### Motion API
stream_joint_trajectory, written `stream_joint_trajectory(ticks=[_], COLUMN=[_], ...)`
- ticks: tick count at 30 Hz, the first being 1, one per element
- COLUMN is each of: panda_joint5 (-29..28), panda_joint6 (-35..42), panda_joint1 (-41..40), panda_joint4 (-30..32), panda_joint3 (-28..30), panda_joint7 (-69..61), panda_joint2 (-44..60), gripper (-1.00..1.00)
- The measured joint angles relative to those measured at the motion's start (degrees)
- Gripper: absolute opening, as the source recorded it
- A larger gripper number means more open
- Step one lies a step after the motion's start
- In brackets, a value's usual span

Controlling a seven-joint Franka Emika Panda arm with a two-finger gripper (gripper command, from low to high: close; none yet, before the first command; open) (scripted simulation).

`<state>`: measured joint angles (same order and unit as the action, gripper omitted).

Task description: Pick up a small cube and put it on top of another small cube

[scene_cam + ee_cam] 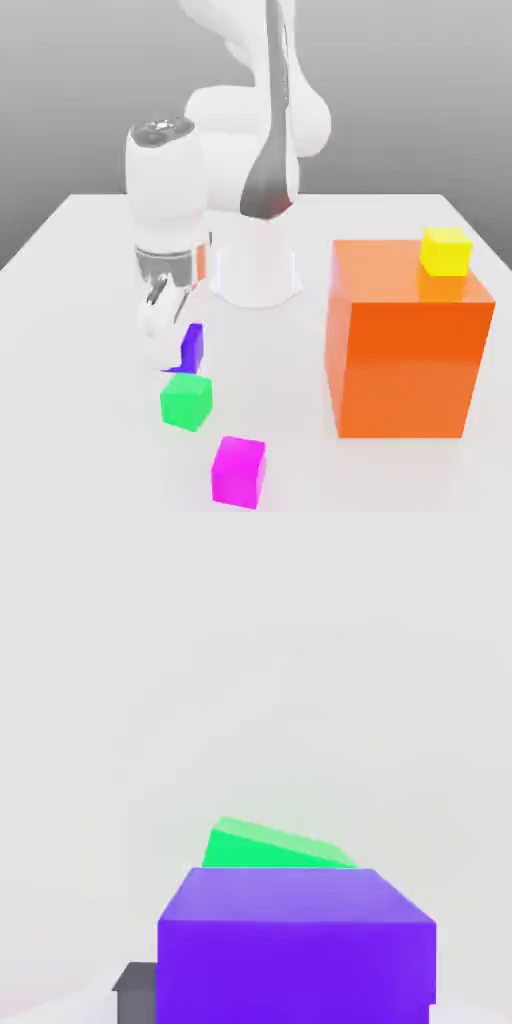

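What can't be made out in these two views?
- Violet cube, exterior view: partly hidden behind the hand.
- Violet cube, hand view: lower part cut off by the picture's edge.
- Green cube, hand view: mostly hidden behind the violet cube.
- Robot arm, exterior view: upper part cut off by the top edge.
- Orange block, exterior view: far sides face away from the camera.

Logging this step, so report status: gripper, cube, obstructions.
Gripper shut on purple cube. Green cube close by, nothing on top. Stack not made yet. Nothing seen blocking; orange block well aside.
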<state>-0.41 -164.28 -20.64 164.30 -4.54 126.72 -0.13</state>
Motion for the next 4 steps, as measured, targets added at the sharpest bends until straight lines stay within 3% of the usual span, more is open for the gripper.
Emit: stream_joint_trajectory(ticks=[1,4], panda_joint5=[-0.48,-0.48], panda_joint6=[-1.93,-1.93], panda_joint1=[0.09,0.07], panda_joint4=[-0.06,-0.06], panda_joint3=[0.18,0.18], panda_joint7=[0.35,0.35], panda_joint2=[1.99,1.99], gripper=[1.00,1.00])
